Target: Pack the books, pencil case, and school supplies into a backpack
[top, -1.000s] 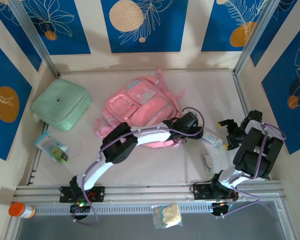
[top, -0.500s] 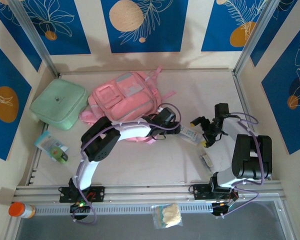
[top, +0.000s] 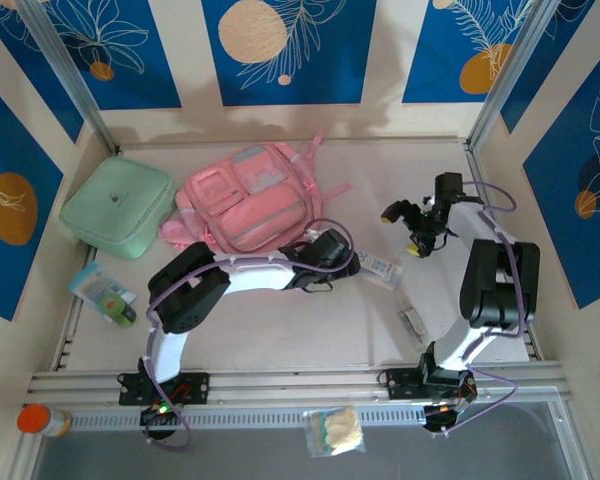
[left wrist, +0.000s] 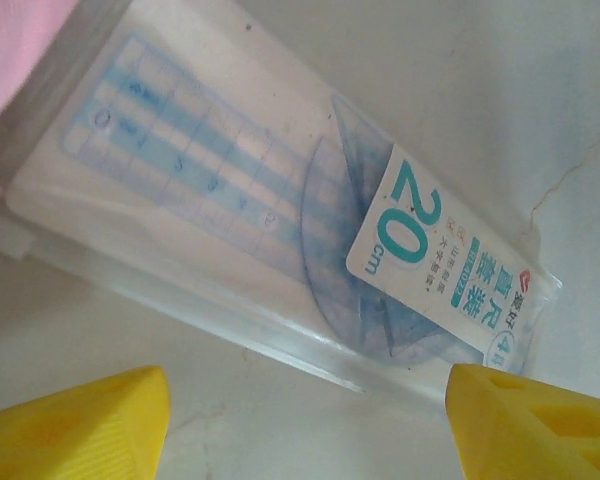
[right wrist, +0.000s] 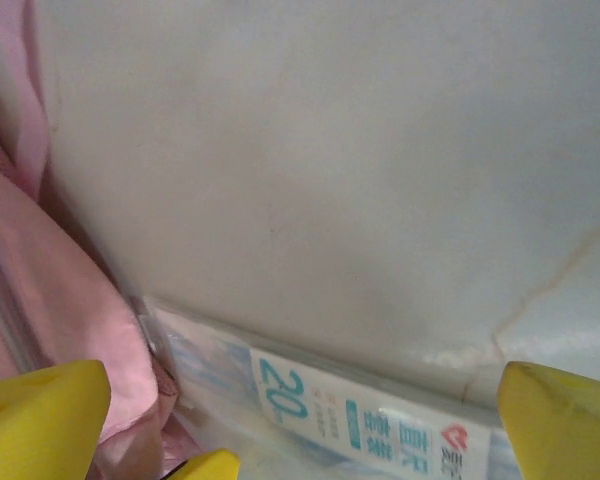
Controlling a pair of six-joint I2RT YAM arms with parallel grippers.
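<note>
The left pincer (left wrist: 302, 428) hangs open and empty over a clear ruler pack (left wrist: 280, 210), which lies on the counter (top: 310, 330) just beside the pink backpack (top: 245, 205). The right pincer (top: 405, 228) is spread wide, holding nothing, nearer the counter's right edge. The backpack lies flat toward the far edge, left of centre, beside a mint green pouch (top: 118, 208).

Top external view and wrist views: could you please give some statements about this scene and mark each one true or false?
The ruler set packet lies on the table beside the pink backpack. True.
The left gripper is shut on the packet. False: it is open and holds nothing.
The mint green pouch lies right of the backpack. False: it lies left of it.
The right gripper is open. True.
</note>
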